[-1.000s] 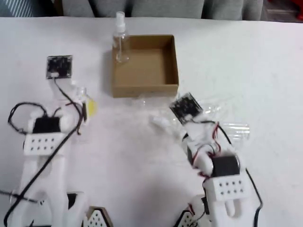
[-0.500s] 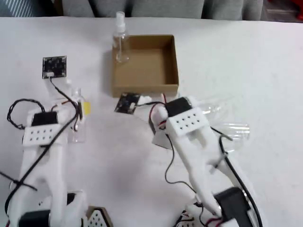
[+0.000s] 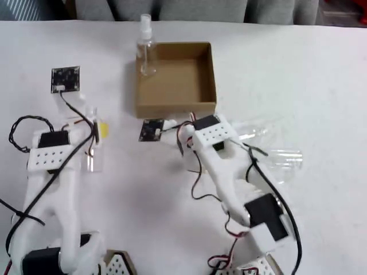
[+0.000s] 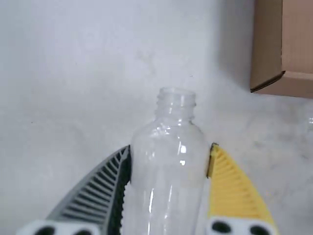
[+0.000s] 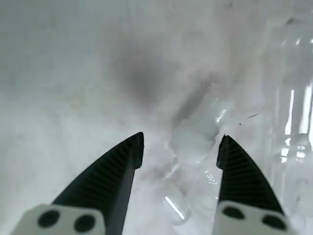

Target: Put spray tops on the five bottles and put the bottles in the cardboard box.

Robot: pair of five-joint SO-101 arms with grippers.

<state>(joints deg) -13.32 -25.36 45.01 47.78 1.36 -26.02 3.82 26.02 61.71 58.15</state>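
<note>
Jaws, both arms: left gripper clamped on the shoulder of an uncapped bottle; right gripper spread wide and empty, set astride a small clear piece judged to be a spray top.

Detail: the held bottle is placed at 9 o'clock on the table, neck open. The cardboard box lies at 12 o'clock, with one capped bottle at its 11 o'clock corner. Loose bottles lie at 3 o'clock of the right arm. For a sound pick, the top should be centred between the fingers before closing and gripped by its collar, and the open neck should be presented squarely. No brand, label or writing can be read on bottles or box.
</note>
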